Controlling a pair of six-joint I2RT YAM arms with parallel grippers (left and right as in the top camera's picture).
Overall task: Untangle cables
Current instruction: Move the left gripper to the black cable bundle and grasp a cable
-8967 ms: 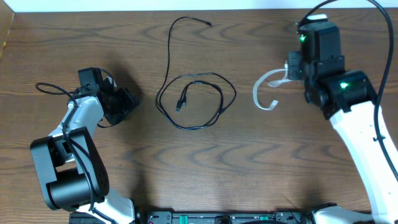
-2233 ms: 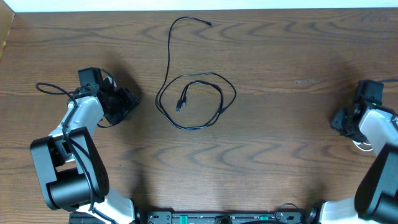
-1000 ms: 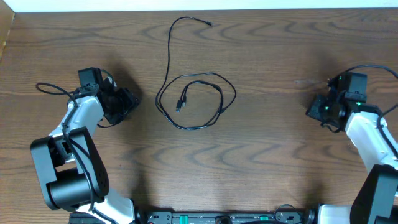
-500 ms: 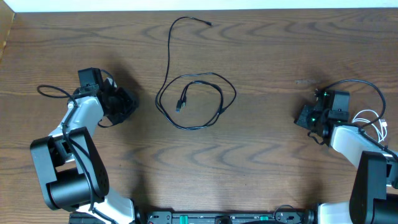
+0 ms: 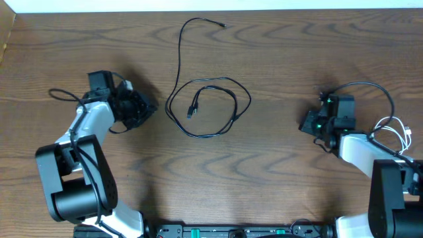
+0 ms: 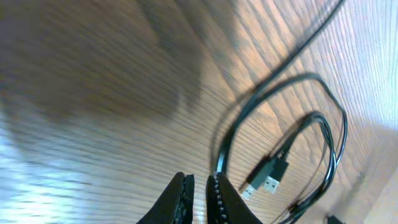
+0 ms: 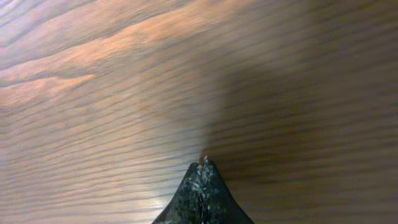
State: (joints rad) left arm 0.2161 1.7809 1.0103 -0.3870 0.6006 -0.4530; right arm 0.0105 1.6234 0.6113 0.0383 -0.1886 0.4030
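Observation:
A long black cable (image 5: 236, 109) lies in a loop at mid-table, its tail running up to a small plug (image 5: 221, 25) near the far edge. Its USB plug (image 5: 191, 111) rests inside the loop. My left gripper (image 5: 149, 110) is just left of the loop. In the left wrist view its jaws (image 6: 200, 180) stand a narrow slit apart with nothing between them, and the black cable (image 6: 249, 106) and USB plug (image 6: 267, 177) lie just right of them. The short white cable (image 5: 390, 123) is at the right edge. My right gripper (image 5: 305, 124) (image 7: 203, 163) is shut and empty over bare wood.
A thin black wire (image 5: 63, 94) curls in the air beside my left arm. A thicker black wire (image 5: 360, 86) arcs over my right arm. The table's far edge (image 5: 277, 9) runs along the top.
My left gripper has moved right toward the loop and its jaws have narrowed. The right arm has swung left toward the middle, leaving the white cable behind it at the right edge.

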